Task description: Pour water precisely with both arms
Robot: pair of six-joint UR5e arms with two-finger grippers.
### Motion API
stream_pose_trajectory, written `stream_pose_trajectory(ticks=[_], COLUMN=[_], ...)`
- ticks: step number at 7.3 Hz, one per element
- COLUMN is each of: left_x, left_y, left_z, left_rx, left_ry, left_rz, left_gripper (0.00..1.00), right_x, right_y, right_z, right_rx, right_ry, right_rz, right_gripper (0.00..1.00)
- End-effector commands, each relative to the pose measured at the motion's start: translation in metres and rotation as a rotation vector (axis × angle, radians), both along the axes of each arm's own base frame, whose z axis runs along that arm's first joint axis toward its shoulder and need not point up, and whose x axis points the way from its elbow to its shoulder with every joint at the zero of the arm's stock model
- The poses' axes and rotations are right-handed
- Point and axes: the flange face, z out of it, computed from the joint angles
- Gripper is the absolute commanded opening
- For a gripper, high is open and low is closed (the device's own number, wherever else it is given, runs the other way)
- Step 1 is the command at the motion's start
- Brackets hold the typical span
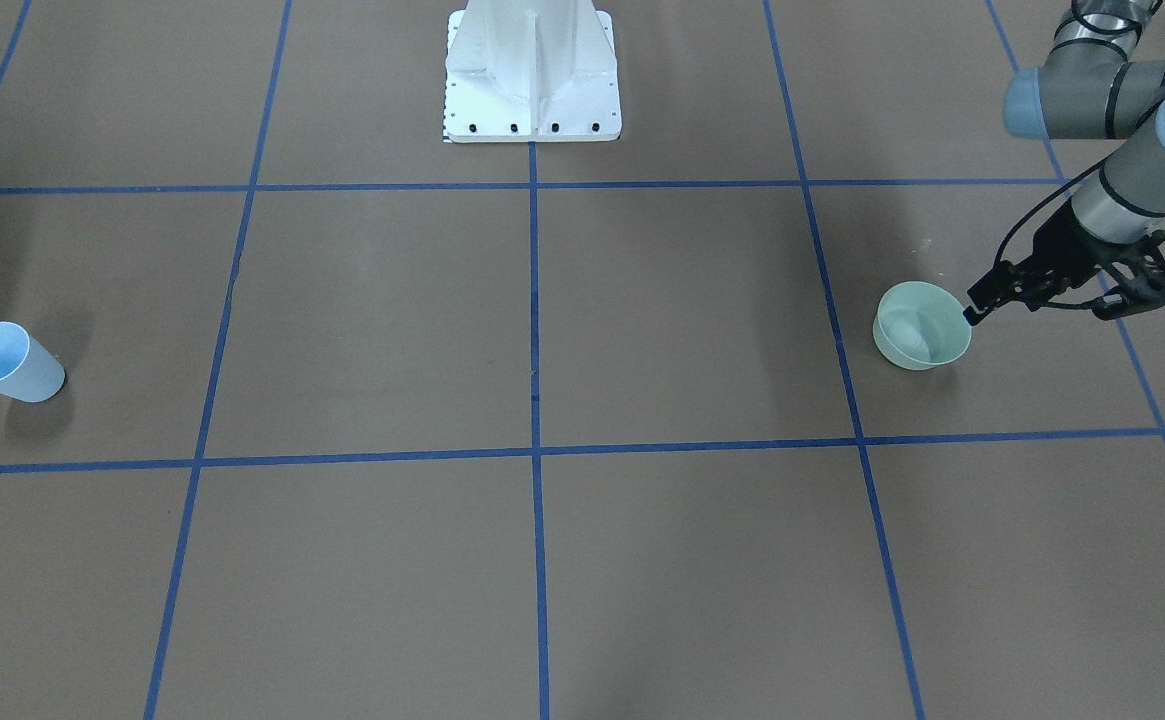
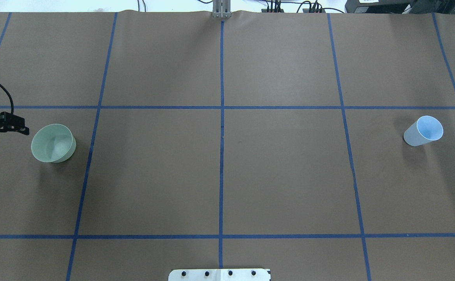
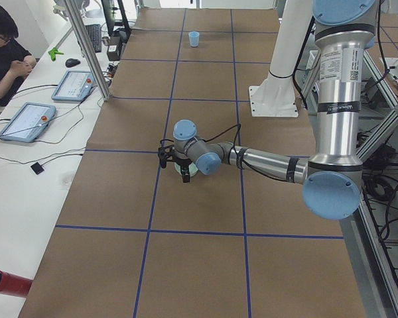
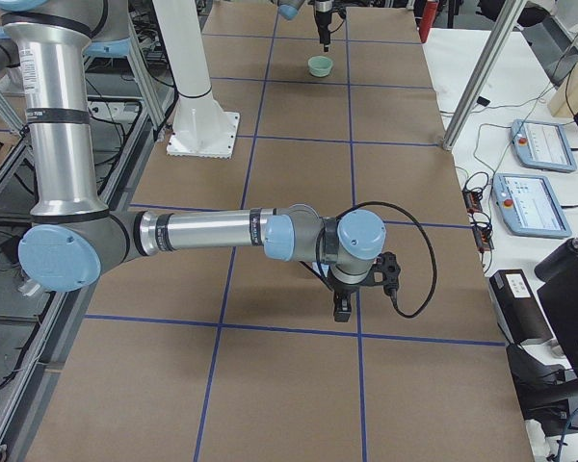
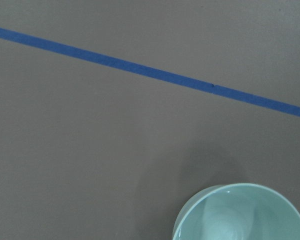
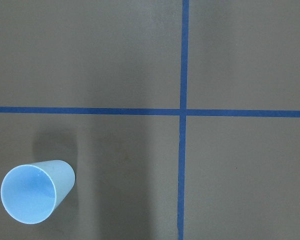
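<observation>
- Reaching for the vessels is judged to be the step in hand: neither vessel is held and nothing is tilted for a pour.
- On the robot's left side of the table (image 2: pixel 219 175), the left arm (image 1: pixel 1132 170) is stretched out low, and the left gripper (image 1: pixel 1040 308) is carried just beside the green bowl (image 1: pixel 922 325).
- That gripper's fingers are seen spread wide with nothing between them. One fingertip (image 1: pixel 972 312) is lined up with the bowl's rim in the front-facing view, but contact cannot be judged.
- The right arm (image 4: pixel 202 233) is extended over the robot's right side, with the right gripper (image 4: pixel 342 306) pointed down at the table. Its fingers are spread, though it appears only in the side view.
- The blue cup (image 1: pixel 10 362) stands upright there, well apart from the bowl, and is caught at the lower left of the right wrist view.
- Water cannot be made out in either vessel.
- Next, the cup would need to be centred between the right fingers and gripped on its wall. The bowl would need steadying at its rim before anything is lifted and tipped.
</observation>
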Motion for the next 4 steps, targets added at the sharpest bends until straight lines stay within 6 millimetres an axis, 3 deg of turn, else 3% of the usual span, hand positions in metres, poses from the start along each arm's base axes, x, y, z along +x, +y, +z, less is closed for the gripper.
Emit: stream_pose_trajectory(ticks=[1,2,3,4], left_x=[0.048,0.060,0.060,0.060], left_y=[0.004,0.009,0.009,0.009], left_z=[0.015,0.017,0.011,-0.004], left_rx=[0.007,0.009,-0.003,-0.037], left_ry=[-0.054,-0.060,-0.050,-0.024], left_rz=[0.048,0.069,0.049,0.011], left_gripper=[1.00,1.00,0.85,0.29], right_x=[0.000,0.000,0.000,0.000], right_y=[0.000,0.000,0.000,0.000], right_z=[0.000,0.001,0.002,0.001], right_rx=[-0.001,-0.002,-0.004,-0.003], right_ry=[0.001,0.002,0.002,0.002], right_rz=[0.000,-0.001,-0.001,-0.002], right_gripper=[0.99,0.99,0.99,0.99])
